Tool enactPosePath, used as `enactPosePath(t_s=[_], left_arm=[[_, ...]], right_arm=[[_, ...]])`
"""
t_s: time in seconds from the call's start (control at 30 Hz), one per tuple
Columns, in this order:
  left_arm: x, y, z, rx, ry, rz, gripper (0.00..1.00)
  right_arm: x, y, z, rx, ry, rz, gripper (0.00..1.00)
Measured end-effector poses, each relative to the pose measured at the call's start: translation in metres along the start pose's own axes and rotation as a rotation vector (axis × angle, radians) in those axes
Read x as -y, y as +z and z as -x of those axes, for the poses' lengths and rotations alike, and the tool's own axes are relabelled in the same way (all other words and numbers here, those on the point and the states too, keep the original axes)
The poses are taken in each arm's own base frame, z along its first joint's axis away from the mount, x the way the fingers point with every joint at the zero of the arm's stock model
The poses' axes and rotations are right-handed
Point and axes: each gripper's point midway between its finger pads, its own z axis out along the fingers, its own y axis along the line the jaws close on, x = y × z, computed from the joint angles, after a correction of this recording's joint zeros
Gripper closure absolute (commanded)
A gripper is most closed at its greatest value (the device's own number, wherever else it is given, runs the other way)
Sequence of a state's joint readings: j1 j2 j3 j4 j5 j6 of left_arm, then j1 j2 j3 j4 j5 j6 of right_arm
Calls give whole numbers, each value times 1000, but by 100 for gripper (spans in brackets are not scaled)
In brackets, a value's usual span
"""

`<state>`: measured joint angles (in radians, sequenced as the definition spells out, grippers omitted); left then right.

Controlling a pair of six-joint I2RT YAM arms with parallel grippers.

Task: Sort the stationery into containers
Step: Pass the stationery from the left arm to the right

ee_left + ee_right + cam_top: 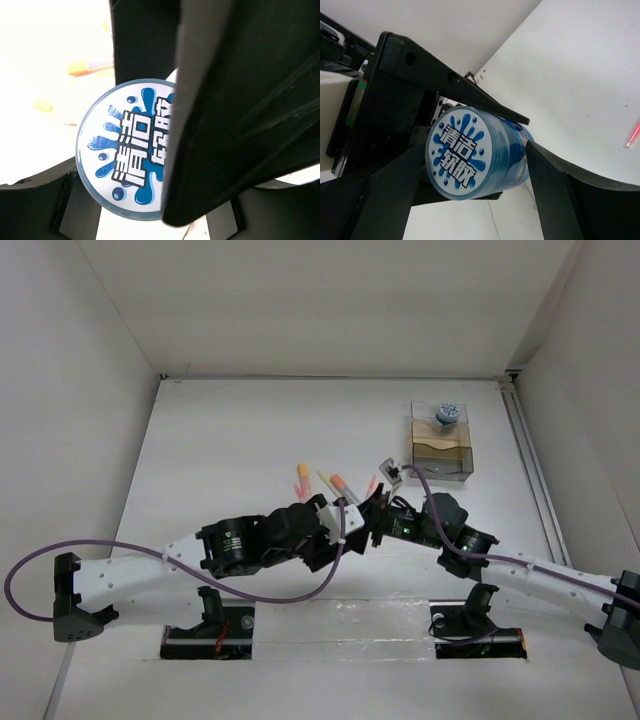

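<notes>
Tub [470, 160] first: it sits between my two grippers, near the middle of the table [230, 440] and well short of the box [440, 458]. My left gripper [347, 520] looks closed on it, with one finger [455, 82] lying along its wall. My right gripper [476, 147] brackets it from the sides with one pad [545, 170] touching, and I cannot tell whether that pair has clamped. I judge this to be a hand-over from left to right. To do it well I want the right pads square on the round wall and firm before the left lets go, since a smooth cylinder can roll out of a slack pinch. After that comes a level carry to the box, where a second tub [448, 413] sits at the far end. The lid reads 清洁软胶 in white on a blue splash, clear in the right wrist view. Pens [302, 478] lie just beyond my jaws.
</notes>
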<state>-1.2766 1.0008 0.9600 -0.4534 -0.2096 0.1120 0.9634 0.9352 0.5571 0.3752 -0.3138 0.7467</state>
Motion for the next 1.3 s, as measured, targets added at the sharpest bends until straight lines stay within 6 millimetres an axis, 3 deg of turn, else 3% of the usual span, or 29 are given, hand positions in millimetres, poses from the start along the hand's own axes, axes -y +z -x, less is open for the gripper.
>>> enactPosePath(t_s=[0.5,0.77,0.87,1.3], left_arm=[[-9,3,12,46,-26,27,100],[-1,3,12,47,-13,-24,100],[1,2,7,28,0,-34,100],[-8,-18,-22,-60,38,-20,100]], right_arm=[[0,-26,11,195,-62,-5,14],[0,-7,11,175,-78,-37,15],[0,0,10,167,-85,-46,23],[-3,33,-9,73,-92,-25,17]])
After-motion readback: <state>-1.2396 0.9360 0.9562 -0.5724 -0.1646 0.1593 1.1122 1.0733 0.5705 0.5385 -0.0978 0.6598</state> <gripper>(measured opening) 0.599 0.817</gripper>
